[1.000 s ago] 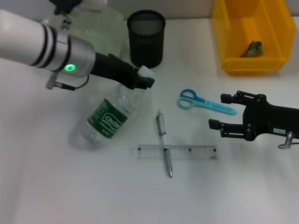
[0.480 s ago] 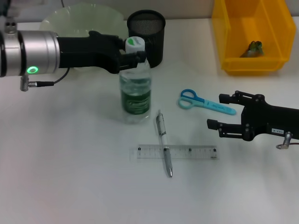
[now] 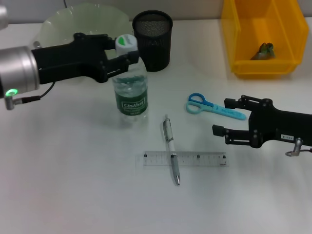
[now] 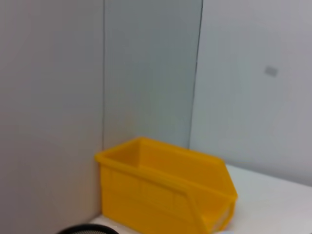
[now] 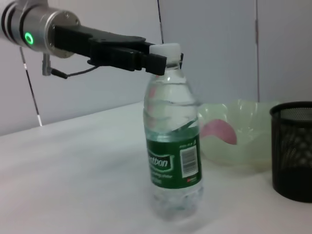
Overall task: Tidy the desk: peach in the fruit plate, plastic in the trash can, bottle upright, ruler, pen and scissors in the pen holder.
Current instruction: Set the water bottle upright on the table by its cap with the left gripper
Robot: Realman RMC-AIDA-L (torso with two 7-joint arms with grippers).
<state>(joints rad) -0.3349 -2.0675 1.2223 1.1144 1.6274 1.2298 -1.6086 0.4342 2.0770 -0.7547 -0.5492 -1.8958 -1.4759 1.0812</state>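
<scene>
Head view: nearest lie a ruler [image 3: 185, 159] crossed by a pen [image 3: 171, 149]. The right gripper [image 3: 233, 119] hovers with jaws spread by the scissors [image 3: 214, 107]. Farther, the left gripper [image 3: 127, 54] pinches the upright bottle [image 3: 130, 83] at its neck on the table [image 3: 73, 185].

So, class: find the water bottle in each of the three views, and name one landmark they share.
Head view: bottle upright, left of centre, left gripper at its neck.
Left wrist view: not visible.
Right wrist view: bottle centre.
Shared landmark: black mesh pen holder, its rim.
</scene>
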